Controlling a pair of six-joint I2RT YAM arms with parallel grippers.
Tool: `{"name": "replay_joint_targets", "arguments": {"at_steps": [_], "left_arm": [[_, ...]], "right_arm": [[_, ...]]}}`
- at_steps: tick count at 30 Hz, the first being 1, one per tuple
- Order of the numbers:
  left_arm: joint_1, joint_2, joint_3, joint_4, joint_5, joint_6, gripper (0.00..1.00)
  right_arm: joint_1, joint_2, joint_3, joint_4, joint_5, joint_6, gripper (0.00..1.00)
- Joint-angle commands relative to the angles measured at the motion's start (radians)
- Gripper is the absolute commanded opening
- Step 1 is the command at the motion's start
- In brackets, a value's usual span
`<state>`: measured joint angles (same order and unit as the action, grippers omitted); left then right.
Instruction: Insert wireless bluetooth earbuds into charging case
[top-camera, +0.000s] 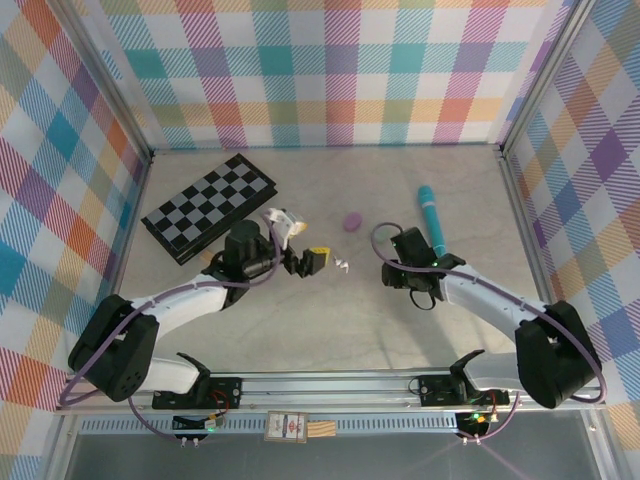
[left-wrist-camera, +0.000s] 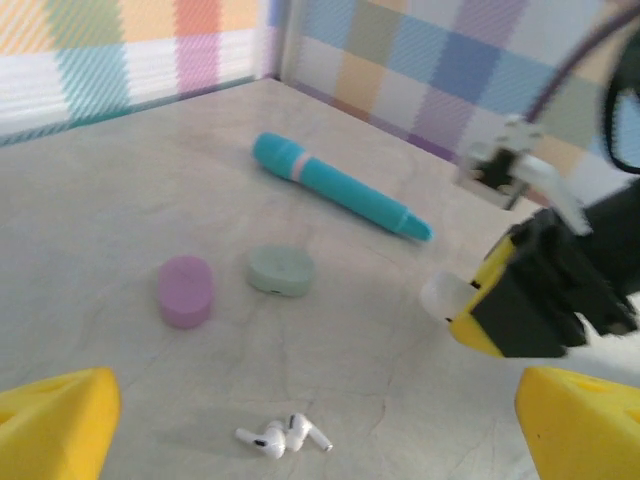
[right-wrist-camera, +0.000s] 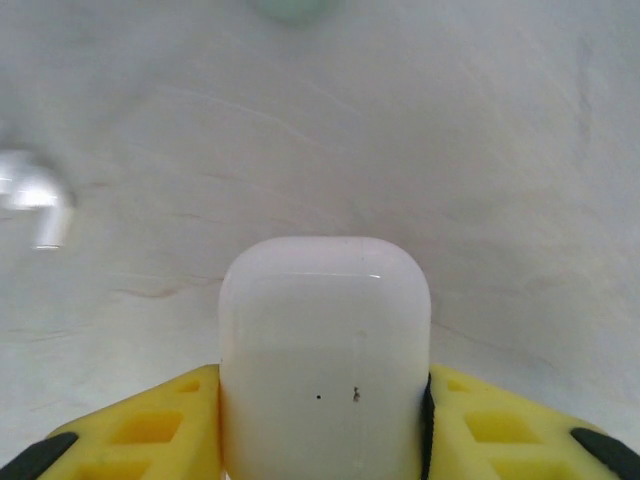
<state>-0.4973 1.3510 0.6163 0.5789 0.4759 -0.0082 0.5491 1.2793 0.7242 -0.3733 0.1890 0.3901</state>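
A: Risk first?

B: The right gripper (right-wrist-camera: 322, 410) has the white charging case (right-wrist-camera: 325, 300) pinched low between its yellow fingers (right-wrist-camera: 150, 420), with pads on both sides. The case is smooth and rounded, and its lid looks closed. An off-centre squeeze could squirt it forward across the table (right-wrist-camera: 480, 150).

A: Anything else?

B: The earbuds (left-wrist-camera: 285, 437) are a tiny white pair lying together on the table, between the two grippers and near the case. A careless sweep by either arm would scatter them. The lid also needs opening before anything goes in, and one gripper alone would likely fumble that.

A: Left side?

B: The left gripper (top-camera: 314, 260) is spread wide and empty, held well above the table and aimed at the earbuds. A pink case (left-wrist-camera: 185, 290), a green case (left-wrist-camera: 280, 270) and a teal pen-shaped tool (left-wrist-camera: 340, 187) lie beyond them.

A: Arm pose?

B: Both arms reach forward and inward with forearms low, wrists facing each other across the earbuds. The chessboard (top-camera: 210, 205) sits beyond the left arm, out of the way.
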Motion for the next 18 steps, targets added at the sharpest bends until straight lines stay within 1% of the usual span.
{"name": "replay_joint_targets", "arguments": {"at_steps": [1, 3, 4, 5, 6, 9, 10, 11, 14, 15, 18], "left_arm": [[0.088, -0.001, 0.031, -0.003, 0.100, -0.316, 1.00], [0.112, -0.019, 0.071, -0.125, 0.131, -0.404, 1.00], [0.114, -0.031, 0.093, -0.202, 0.134, -0.415, 1.00], [0.114, -0.046, 0.123, -0.306, 0.143, -0.415, 1.00], [0.114, -0.055, 0.161, -0.417, 0.156, -0.422, 1.00], [0.114, -0.061, 0.260, -0.729, 0.176, -0.440, 1.00], [0.112, -0.065, 0.273, -0.776, 0.187, -0.456, 1.00], [0.111, -0.074, 0.275, -0.798, 0.203, -0.490, 0.98], [0.087, -0.111, 0.257, -0.771, 0.212, -0.583, 0.86], [0.071, -0.120, 0.256, -0.765, 0.212, -0.602, 0.83], [0.034, -0.127, 0.285, -0.766, 0.228, -0.622, 0.77]], "right_arm": [[0.027, -0.032, 0.067, 0.060, -0.146, -0.258, 0.37], [0.048, -0.040, 0.099, 0.065, -0.257, -0.403, 0.38], [0.056, -0.041, 0.117, 0.064, -0.286, -0.451, 0.38], [0.060, -0.039, 0.138, 0.058, -0.320, -0.478, 0.38], [0.063, -0.037, 0.161, 0.048, -0.359, -0.545, 0.37], [0.073, -0.021, 0.224, 0.023, -0.443, -0.622, 0.35], [0.076, -0.016, 0.240, 0.019, -0.465, -0.640, 0.35], [0.081, -0.004, 0.261, 0.011, -0.488, -0.660, 0.34], [0.100, 0.038, 0.333, -0.032, -0.530, -0.709, 0.33], [0.109, 0.052, 0.356, -0.050, -0.538, -0.725, 0.33], [0.125, 0.086, 0.402, -0.058, -0.556, -0.746, 0.33]]}}
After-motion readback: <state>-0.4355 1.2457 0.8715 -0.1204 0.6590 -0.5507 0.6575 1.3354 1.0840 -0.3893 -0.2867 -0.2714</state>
